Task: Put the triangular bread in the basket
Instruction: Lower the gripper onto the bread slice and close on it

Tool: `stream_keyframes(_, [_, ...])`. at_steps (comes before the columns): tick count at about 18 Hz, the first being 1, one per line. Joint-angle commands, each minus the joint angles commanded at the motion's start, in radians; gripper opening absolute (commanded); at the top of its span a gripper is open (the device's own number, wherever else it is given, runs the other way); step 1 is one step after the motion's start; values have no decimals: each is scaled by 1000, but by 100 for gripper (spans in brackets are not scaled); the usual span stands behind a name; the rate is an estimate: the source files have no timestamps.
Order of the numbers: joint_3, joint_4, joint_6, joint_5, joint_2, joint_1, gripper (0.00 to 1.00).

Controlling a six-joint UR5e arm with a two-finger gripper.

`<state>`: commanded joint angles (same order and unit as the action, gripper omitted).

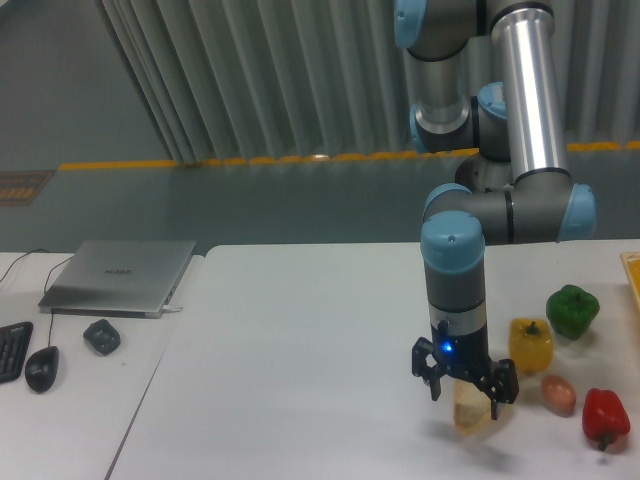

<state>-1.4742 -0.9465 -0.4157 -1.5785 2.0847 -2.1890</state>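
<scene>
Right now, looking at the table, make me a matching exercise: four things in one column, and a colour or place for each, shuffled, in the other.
Column one:
1. triangular bread
2. egg
3. laptop
4. bell pepper next to the egg, nearest the front edge

Column two:
A. red
B. silver, closed, on the side table at the left
C. under the pincer, between its fingers
D. brown, between the bread and the red pepper

Pairs: 1-C, 2-D, 3-B, 4-A
</scene>
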Motion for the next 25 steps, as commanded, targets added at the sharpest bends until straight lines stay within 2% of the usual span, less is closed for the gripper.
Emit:
stream_keyframes(17, [0,0,0,0,40,0,100])
stream_keyframes(19, [-2,-2,0,0,37,0,83])
stream_keyframes(23, [-2,-3,11,0,34,0,28])
stream_keyframes(25, [-2,-5,12,5,25,-2,14])
